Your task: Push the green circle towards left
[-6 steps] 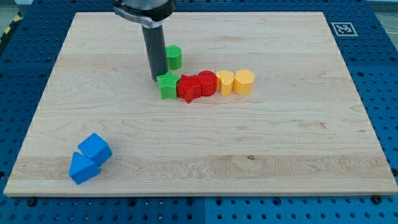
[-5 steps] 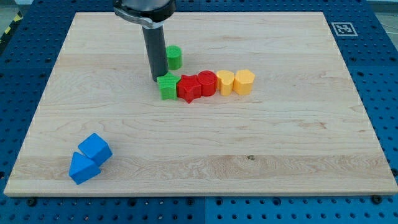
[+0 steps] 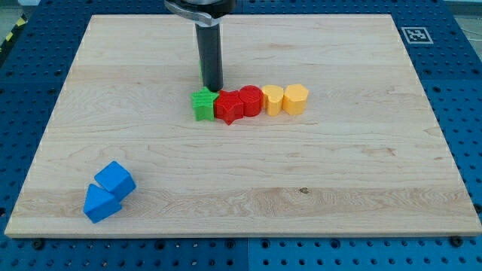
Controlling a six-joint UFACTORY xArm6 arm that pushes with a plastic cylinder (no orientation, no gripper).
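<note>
No readable text; only a fiducial marker (image 3: 416, 35) just outside the board's corner

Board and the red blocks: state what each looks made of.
Board: looks like pale wood with a smooth finish; grain lines and a small knot show. Red blocks: probably moulded or printed plastic, matte; uniform saturated colour and no grain.

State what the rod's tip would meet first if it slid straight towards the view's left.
Probably the green circle, a sliver showing at the left edge of the rod. My tip stands just above the green star; depth is unclear, so it might pass between them.
</note>
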